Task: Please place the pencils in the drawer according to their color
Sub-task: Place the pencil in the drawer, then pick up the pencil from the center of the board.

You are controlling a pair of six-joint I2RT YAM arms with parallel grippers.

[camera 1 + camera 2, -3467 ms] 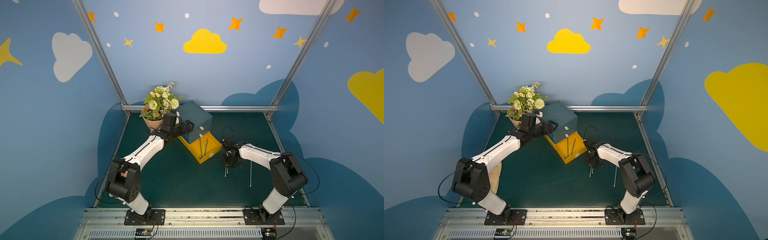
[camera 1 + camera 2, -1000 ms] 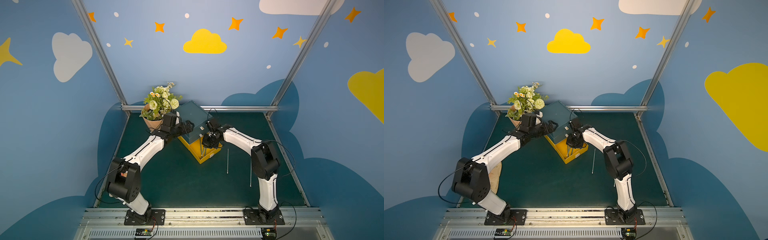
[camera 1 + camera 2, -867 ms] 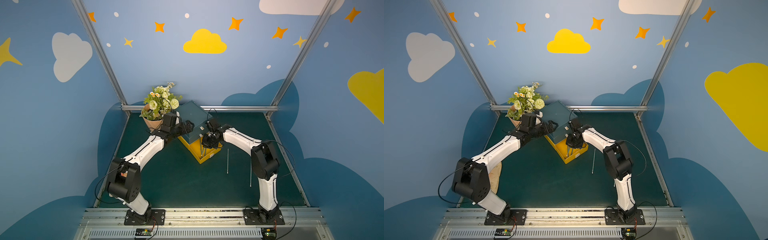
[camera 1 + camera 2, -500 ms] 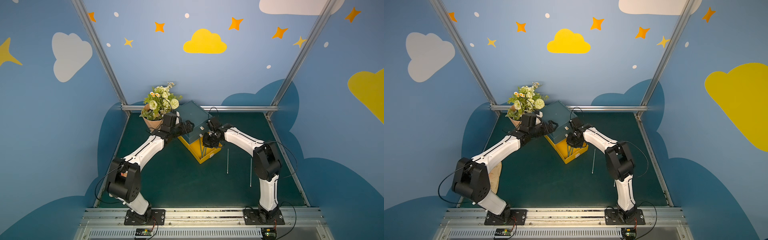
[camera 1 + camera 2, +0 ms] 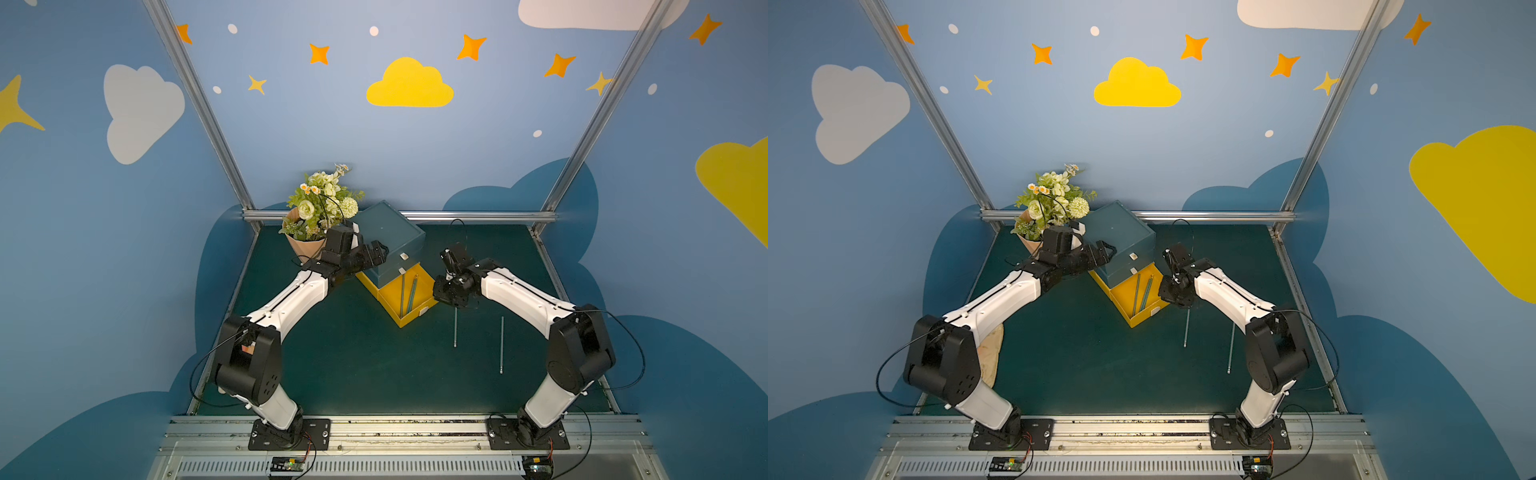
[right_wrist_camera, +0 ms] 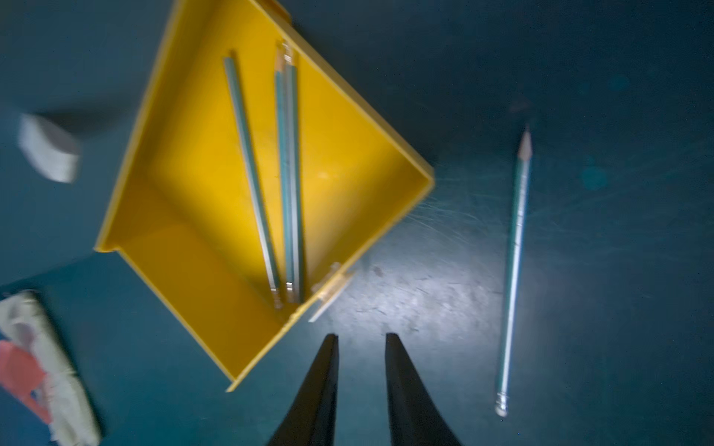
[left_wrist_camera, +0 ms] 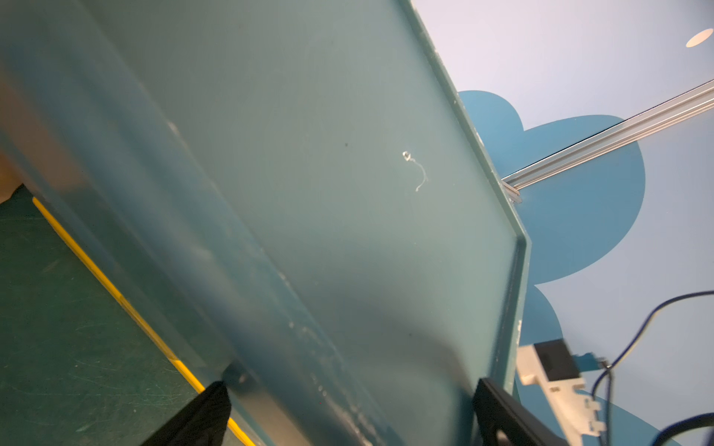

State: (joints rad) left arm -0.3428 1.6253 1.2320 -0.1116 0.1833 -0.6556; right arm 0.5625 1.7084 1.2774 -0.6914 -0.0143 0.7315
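While the yellow drawer [image 5: 388,299] stands pulled out from the bottom of the teal cabinet [image 5: 386,226] at the back of the tabletop [image 5: 353,361], three pencils [image 6: 288,173] lie inside it. They run lengthwise, all pale grey-green. Two lie side by side and touching, and the third angles away from them at its far end. Their silvery eraser ends rest near the drawer's front corner.

Two more pencils of the same pale colour lie on the tabletop to the right of the drawer. One [image 5: 455,328] is near the drawer, and the other [image 5: 501,345] lies farther right, roughly parallel to it and apart from it.

The right end effector [image 6: 361,338] hangs above the bare tabletop just beside the drawer's front corner, between the drawer and the nearer loose pencil. Its fingers [image 6: 324,370] are a narrow gap apart, with nothing between them.

The left end effector [image 7: 349,382] is up against the left side of the cabinet, beside a pot of flowers [image 5: 309,247]. Its fingers are spread wide with the cabinet's wall filling the space between them. Whether they clamp the wall cannot be told.
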